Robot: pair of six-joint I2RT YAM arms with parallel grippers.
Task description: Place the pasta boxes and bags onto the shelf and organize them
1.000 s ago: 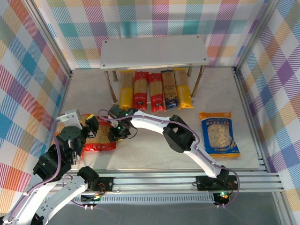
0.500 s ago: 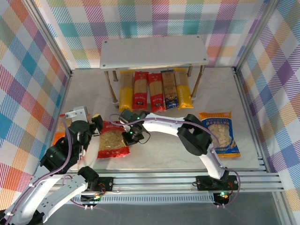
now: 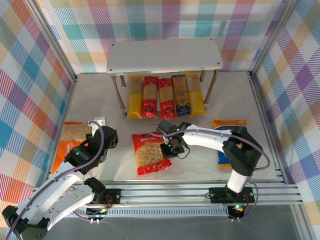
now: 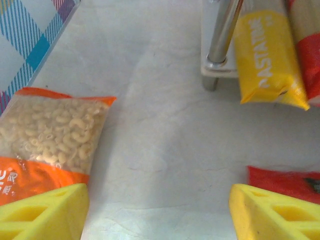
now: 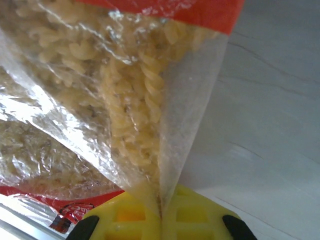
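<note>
Dragged rightward, the crinkly red bag (image 3: 150, 155) stays pinched in the low, outstretched right pincer (image 5: 161, 205); the left pincer (image 4: 158, 200) gapes empty.

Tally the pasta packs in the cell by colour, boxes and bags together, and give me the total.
Yellow: 2, left yellow box and right yellow box.
Red: 3, left red box, right red box and red bag.
Blue: 2, dark blue box and blue bag.
Orange: 1, orange bag.
Total: 8.
</note>
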